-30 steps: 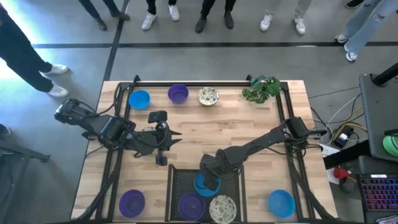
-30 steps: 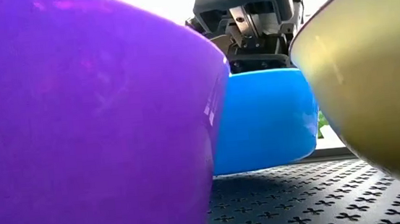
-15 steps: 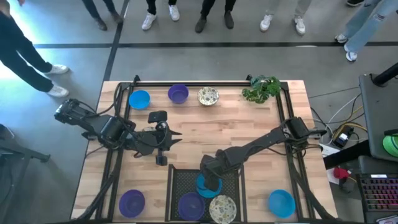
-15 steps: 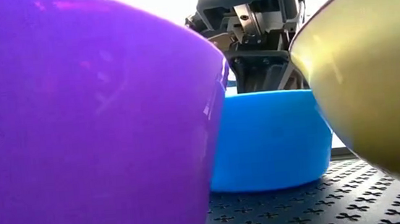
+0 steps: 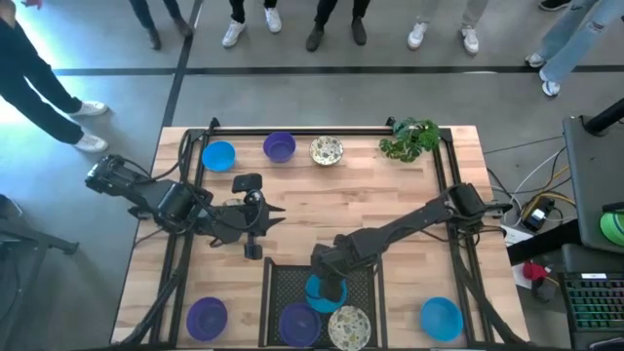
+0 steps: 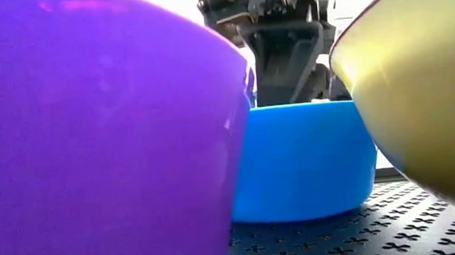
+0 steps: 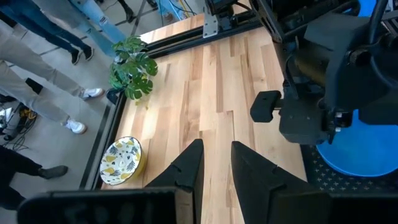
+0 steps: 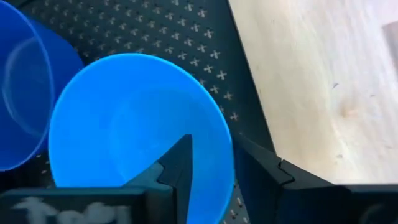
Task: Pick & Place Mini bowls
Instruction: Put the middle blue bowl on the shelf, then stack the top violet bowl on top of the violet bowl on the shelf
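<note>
My right gripper [image 8: 214, 165] stands open over the black mesh tray [image 5: 283, 278] at the near edge. One finger is inside the blue mini bowl [image 8: 134, 118] and one is outside its rim. That bowl [image 6: 301, 162] rests by its base on the tray floor, between a purple bowl [image 6: 88, 140] and a cream bowl [image 6: 422, 86]. From above, the right gripper [image 5: 328, 281] covers part of the blue bowl [image 5: 320, 294]. My left gripper [image 7: 214, 165] waits open above the table's left middle, nothing between its fingers.
Along the far edge stand a blue bowl [image 5: 218, 155], a purple bowl [image 5: 280, 146], a cream patterned bowl [image 5: 327, 150] and a leafy plant [image 5: 409, 138]. A purple bowl [image 5: 207, 315] sits near left and a blue bowl [image 5: 441, 317] near right. People stand beyond the far edge.
My right gripper has opened and let go of the blue bowl. The bowl, tilted and off the tray floor a second ago, has dropped flat onto the mesh between the purple and cream bowls. The gripper has drawn up a little from it.
</note>
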